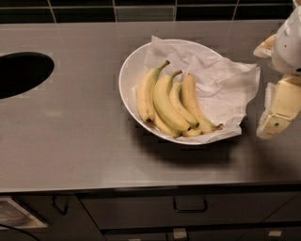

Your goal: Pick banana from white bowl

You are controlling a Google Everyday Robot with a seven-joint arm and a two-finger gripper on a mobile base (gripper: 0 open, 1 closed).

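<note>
1. One dark oval opening (pixel 19 73) is cut into the counter at the far left, well apart from the bowl.
2. One large, round, shallow, glossy white bowl (pixel 128 77) stands on the counter at centre.
3. One bunch of yellow bananas (pixel 169 101) lies in the white bowl, left of its middle. The stems point up and away, and the far ends rest near the front rim. Four bananas can be counted. Yellow parts under them may belong to a fifth, but this cannot be told.
4. One crumpled white paper sheet (pixel 221 84) lines the bowl under the bananas and hangs over its right rim.
5. One white and cream two-finger gripper (pixel 261 93) hangs at the right edge, just beside the overhanging paper. Its two cream fingers (pixel 277 110) stand apart, one above the other, and nothing is held between them. It touches neither the bananas nor the bowl.
6. The surface is a brushed grey metal counter (pixel 84 136), and the bowl casts a shadow on it towards the front.
7. A wall of dark tiles (pixel 84 12) with pale joints runs behind the counter.
8. Dark drawer fronts (pixel 141 212) run below the counter, and two handles show on them.
9. One printed card (pixel 14 214) sits at the lower left. Two small pale tags (pixel 179 233) sit on the lower fronts. No writing on them can be read.
</note>
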